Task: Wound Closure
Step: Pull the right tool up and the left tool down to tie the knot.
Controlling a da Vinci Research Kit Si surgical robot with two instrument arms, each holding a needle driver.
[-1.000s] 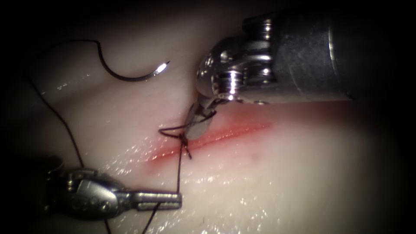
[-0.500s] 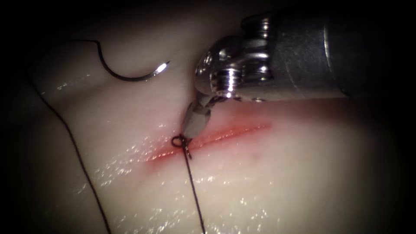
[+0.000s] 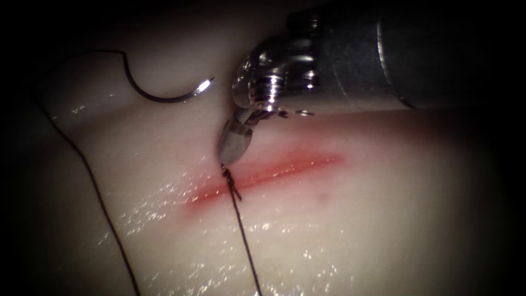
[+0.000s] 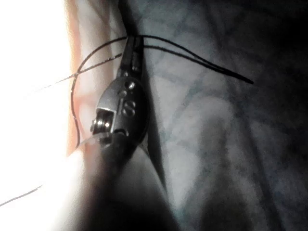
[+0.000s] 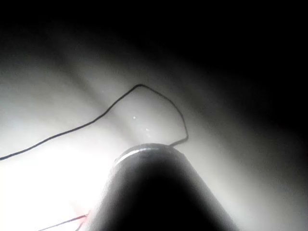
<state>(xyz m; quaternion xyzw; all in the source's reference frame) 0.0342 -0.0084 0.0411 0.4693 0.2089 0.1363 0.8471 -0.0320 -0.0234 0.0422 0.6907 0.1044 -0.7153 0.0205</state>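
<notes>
The right tool [image 3: 234, 143] comes in over the far side of the tissue [image 3: 383, 219] and points down at the left part of the cut [image 3: 274, 171]. Its jaws look closed, with the tip right at the knot [image 3: 227, 174], seemingly pinching the short thread end there; I judge that from how the tip meets the knot, since the contact itself is tiny. A second ago a small loop stood open beside the cut; now it has drawn down to a tight dark knot on the cut line, and the right tool has shifted slightly left and up.

From the knot a thread [image 3: 244, 241] runs straight toward the tissue's near edge, looking taut, which fits a pull from both ends to snug the knot. The left tool [image 4: 132, 50], seen in its own wrist view, has its jaws closed on that thread, with strands crossing at the tip and the tool well off the tissue's edge. A second ago it lay near the tissue's near-left corner in the endoscope view.

The needle [image 3: 164, 90] lies free on the tissue toward the far-left corner, left of the cut, held by neither tool and not in the tissue, parked clear of the tying. Its thread trails along the left edge. Red fluid [image 3: 307, 161] stains the cut
</notes>
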